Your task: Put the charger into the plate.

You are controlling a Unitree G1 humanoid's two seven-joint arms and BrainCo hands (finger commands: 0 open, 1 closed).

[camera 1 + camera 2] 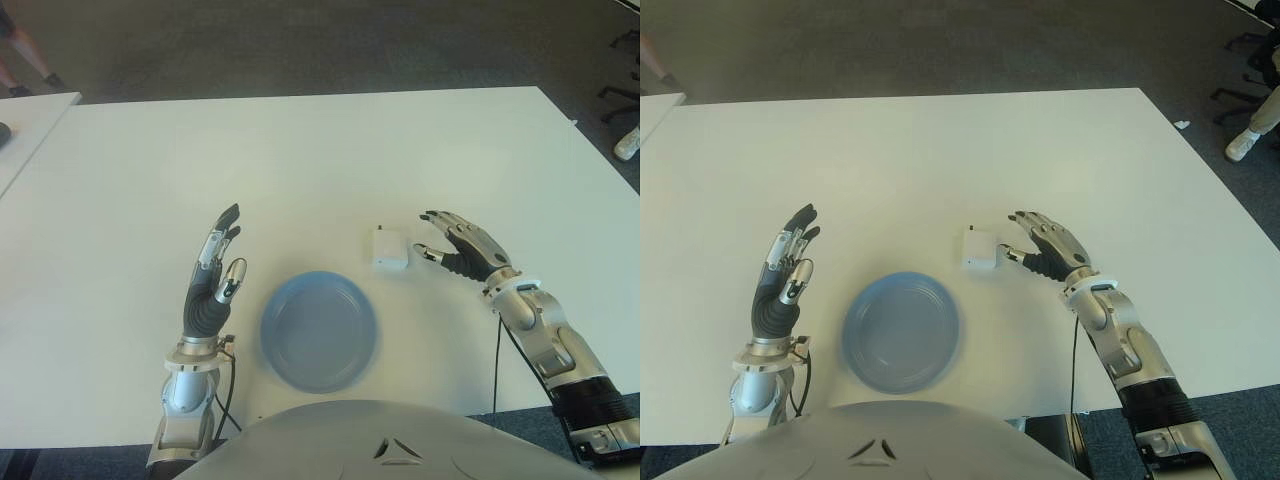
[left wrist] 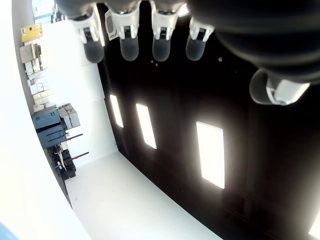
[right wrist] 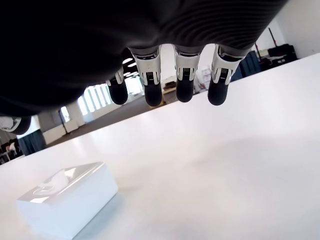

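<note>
A small white charger (image 1: pixel 390 248) lies flat on the white table (image 1: pixel 300 160), just beyond the right rim of a blue plate (image 1: pixel 319 329). My right hand (image 1: pixel 452 245) hovers a few centimetres right of the charger, fingers spread and pointing toward it, holding nothing. In the right wrist view the charger (image 3: pixel 67 198) sits on the table apart from the fingertips (image 3: pixel 152 95). My left hand (image 1: pixel 215 275) stands upright left of the plate, fingers extended and empty.
A second white table (image 1: pixel 25 125) stands at the far left. A person's legs (image 1: pixel 20 55) show at the top left, and another person's shoe (image 1: pixel 627 143) and chair legs at the right. The table's front edge runs just below the plate.
</note>
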